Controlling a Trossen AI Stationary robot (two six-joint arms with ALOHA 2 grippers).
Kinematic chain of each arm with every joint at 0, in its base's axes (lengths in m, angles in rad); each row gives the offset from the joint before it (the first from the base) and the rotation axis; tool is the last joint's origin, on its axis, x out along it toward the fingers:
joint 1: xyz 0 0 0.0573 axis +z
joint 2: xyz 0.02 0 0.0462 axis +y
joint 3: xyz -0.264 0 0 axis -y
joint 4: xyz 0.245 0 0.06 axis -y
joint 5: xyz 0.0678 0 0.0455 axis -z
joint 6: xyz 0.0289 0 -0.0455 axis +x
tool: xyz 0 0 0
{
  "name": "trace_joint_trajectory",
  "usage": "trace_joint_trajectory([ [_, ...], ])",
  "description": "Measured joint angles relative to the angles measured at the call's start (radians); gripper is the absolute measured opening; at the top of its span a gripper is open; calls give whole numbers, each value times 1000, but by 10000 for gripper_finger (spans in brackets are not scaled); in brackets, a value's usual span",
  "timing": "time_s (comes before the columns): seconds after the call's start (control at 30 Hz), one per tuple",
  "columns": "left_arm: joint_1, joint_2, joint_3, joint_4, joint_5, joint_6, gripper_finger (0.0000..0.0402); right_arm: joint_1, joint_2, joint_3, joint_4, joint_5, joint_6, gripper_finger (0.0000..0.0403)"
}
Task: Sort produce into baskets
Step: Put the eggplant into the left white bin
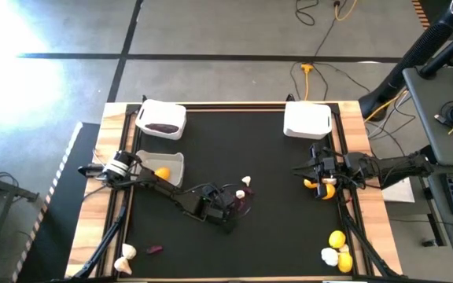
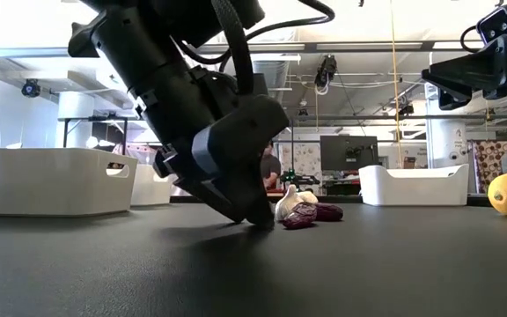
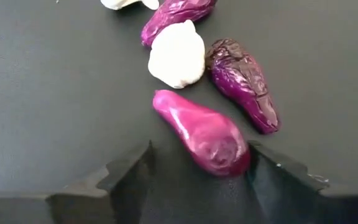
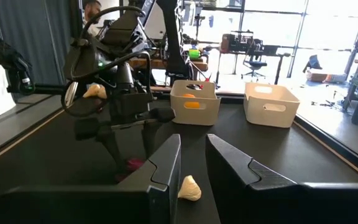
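Observation:
Three dark purple pieces and a white garlic bulb lie loose on the black mat near the table's middle. My left gripper slants down over them, open, with its fingers on either side of the thick end of the brightest purple piece. In the low view its fingertips reach the mat. My right gripper waits level at the table's right edge with only a narrow gap between its fingers and nothing in it. The left basket holds an orange fruit. The far-left basket holds a purple piece. My left gripper comes at the purple piece slanting down from the table's left, its fingers along the piece's length. One finger stands right beside the thick end; I cannot tell whether it touches. The other finger stands apart. The piece lies on the mat.
A third basket stands at the far right. Lemons lie under the right arm and, with garlic, at the near right corner. Garlic and a purple piece lie at the near left. Two garlic bulbs lie beyond the purple pieces.

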State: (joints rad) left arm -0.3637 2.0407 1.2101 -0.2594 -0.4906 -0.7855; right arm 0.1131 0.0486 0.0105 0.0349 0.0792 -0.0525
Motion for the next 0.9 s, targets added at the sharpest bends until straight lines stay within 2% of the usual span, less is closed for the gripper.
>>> trace_joint_trajectory([
  [0.27,-1,1,-3,79,0,43,130,0,0,0,0,0,0,68],
  [0.47,1,1,-3,77,-44,44,63,0,0,0,0,0,0,68],
  [0.67,22,-43,5,8,-48,71,50,0,0,0,0,0,0,68],
  [0.8,76,-160,8,-61,-86,149,50,0,0,0,0,0,0,68],
  [0.9,148,-260,9,-182,-144,188,50,0,0,0,0,0,0,68],
])
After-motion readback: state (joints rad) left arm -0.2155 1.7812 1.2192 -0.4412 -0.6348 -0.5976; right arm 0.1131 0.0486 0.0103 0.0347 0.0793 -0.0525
